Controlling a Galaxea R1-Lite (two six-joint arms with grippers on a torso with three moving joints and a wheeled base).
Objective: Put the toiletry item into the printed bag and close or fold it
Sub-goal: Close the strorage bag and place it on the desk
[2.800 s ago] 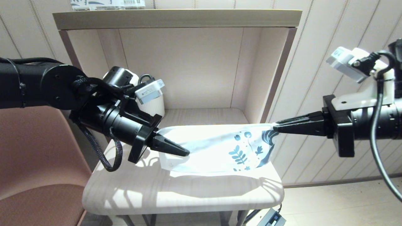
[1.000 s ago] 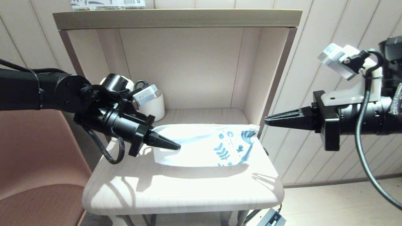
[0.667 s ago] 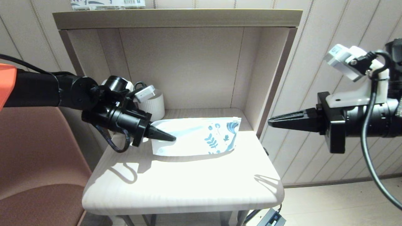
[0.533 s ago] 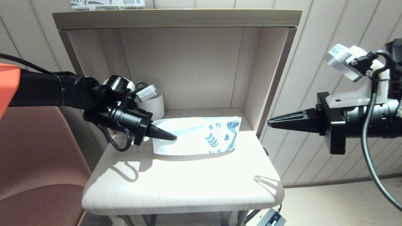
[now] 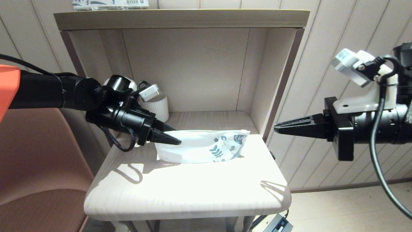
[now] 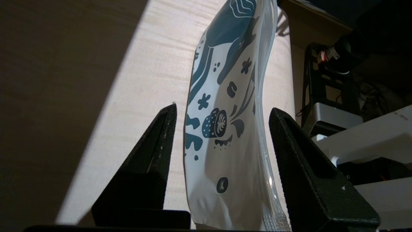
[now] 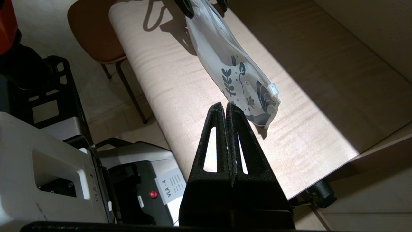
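printed bag (image 5: 199,149) between parted left fingers (image 6: 154,154)

Pouch (image 5: 199,149): white plastic, dark teal-blue leaf and flower print at one end. Table (image 5: 180,193): pale wood grain. Mug (image 5: 157,108): white, ribbed. Both grippers, left (image 5: 167,135) and right (image 5: 283,126): black. Chair (image 5: 35,167): reddish-brown.

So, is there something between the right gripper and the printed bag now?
No, nothing visible. The right gripper, shut, hangs off the table's right side, with open air between its tip and the printed bag. The left gripper is open around the bag's other end.
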